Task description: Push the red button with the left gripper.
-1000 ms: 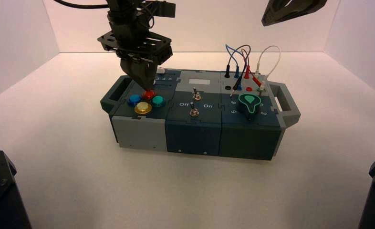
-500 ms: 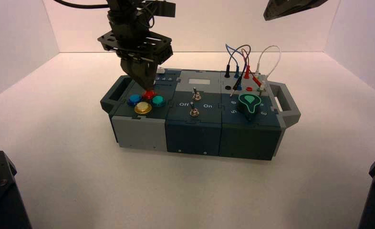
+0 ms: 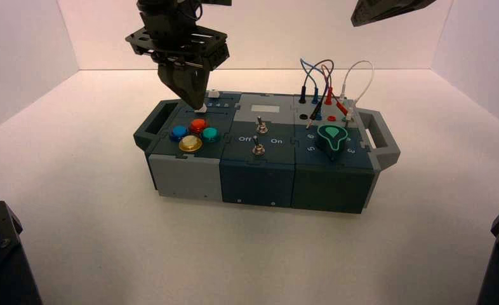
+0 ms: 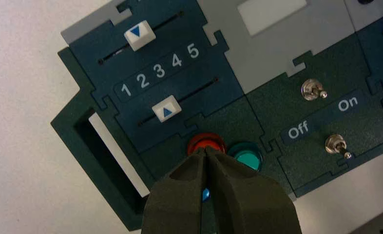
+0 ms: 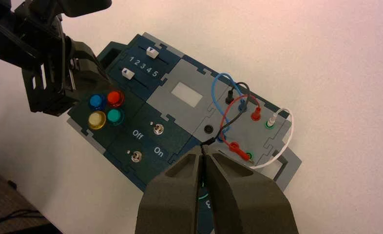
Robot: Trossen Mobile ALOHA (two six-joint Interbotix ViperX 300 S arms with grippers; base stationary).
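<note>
The red button (image 3: pixel 198 125) sits at the back of a four-button cluster on the box's left end, with blue (image 3: pixel 178 133), green (image 3: pixel 210 134) and a larger yellow button (image 3: pixel 190 143). My left gripper (image 3: pixel 194 103) is shut and empty; it hangs clear above and just behind the red button. In the left wrist view its closed tip (image 4: pixel 206 150) points at the red button (image 4: pixel 205 142), beside the green button (image 4: pixel 245 155). My right gripper (image 5: pixel 204 152) is shut, raised high over the box's right end; part of it shows at the high view's top right (image 3: pixel 386 11).
Two white sliders (image 4: pixel 139 35) (image 4: pixel 166 111) flank a scale marked 1 to 5. Two toggle switches (image 4: pixel 312 90) (image 4: pixel 336 145) stand by "Off" and "On". A green knob (image 3: pixel 331 136) and plugged wires (image 3: pixel 326 86) fill the right end. Box handles (image 3: pixel 148 124) (image 3: pixel 384 135) stick out.
My left gripper has lifted up off the red button, which now shows whole beneath it. The right arm has barely moved.
</note>
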